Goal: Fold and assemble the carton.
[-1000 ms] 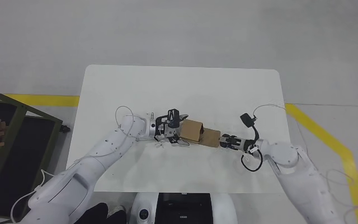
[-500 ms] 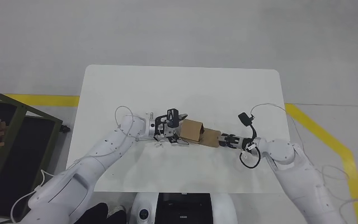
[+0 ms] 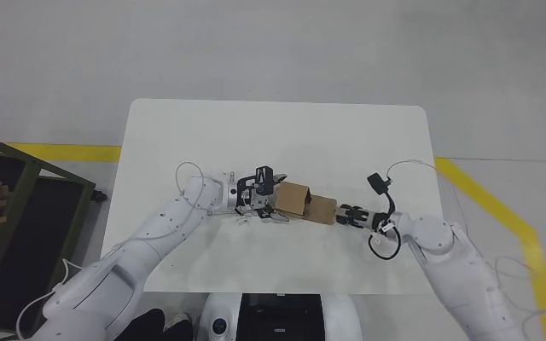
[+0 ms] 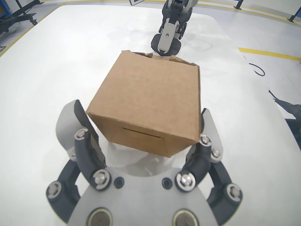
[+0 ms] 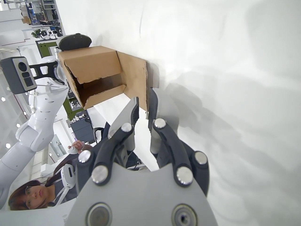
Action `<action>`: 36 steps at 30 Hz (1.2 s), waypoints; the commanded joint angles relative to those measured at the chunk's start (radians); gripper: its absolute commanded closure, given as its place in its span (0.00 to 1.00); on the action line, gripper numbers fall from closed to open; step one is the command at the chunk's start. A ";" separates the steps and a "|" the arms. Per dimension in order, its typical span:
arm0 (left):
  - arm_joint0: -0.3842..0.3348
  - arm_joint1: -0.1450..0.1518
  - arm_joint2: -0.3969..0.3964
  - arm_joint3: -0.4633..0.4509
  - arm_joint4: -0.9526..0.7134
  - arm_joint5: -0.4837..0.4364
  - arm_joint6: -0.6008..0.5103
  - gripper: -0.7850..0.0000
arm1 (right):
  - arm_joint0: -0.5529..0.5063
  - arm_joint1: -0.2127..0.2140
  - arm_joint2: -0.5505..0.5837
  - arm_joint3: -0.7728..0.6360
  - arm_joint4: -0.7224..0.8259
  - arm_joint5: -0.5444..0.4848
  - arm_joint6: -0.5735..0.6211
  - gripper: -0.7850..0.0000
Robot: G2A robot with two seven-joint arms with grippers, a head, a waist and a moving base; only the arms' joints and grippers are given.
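I am holding my left gripper open around the closed end of the carton (image 4: pixel 150 95), one finger on each side. The carton is lying on its side on the table (image 3: pixel 213 136). At the carton's far, open end, my right gripper (image 5: pixel 144 98) is pinching one flap (image 5: pixel 135 76).

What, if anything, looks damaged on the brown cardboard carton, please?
The brown cardboard carton has ragged, torn-looking flap edges at its open end, near the side flap pinched by the right gripper. Otherwise nothing stands out.
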 commanded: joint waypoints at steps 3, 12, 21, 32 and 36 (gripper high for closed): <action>0.003 0.001 -0.002 -0.003 0.001 0.002 0.000 0.00 | 0.019 -0.005 -0.021 0.022 0.008 -0.007 0.004 0.87; 0.008 0.004 -0.007 -0.010 0.002 0.001 -0.003 0.00 | 0.051 -0.014 -0.058 0.064 0.026 -0.022 0.006 0.84; 0.013 0.006 -0.011 -0.017 0.005 0.002 -0.004 0.00 | 0.065 -0.020 -0.077 0.082 0.053 -0.040 0.012 0.84; 0.018 0.009 -0.016 -0.025 0.004 0.001 -0.008 0.00 | 0.089 -0.028 -0.096 0.109 0.106 -0.089 0.036 0.84; 0.018 0.009 -0.016 -0.027 0.004 -0.001 -0.008 0.00 | 0.098 -0.031 -0.106 0.116 0.122 -0.098 0.046 0.84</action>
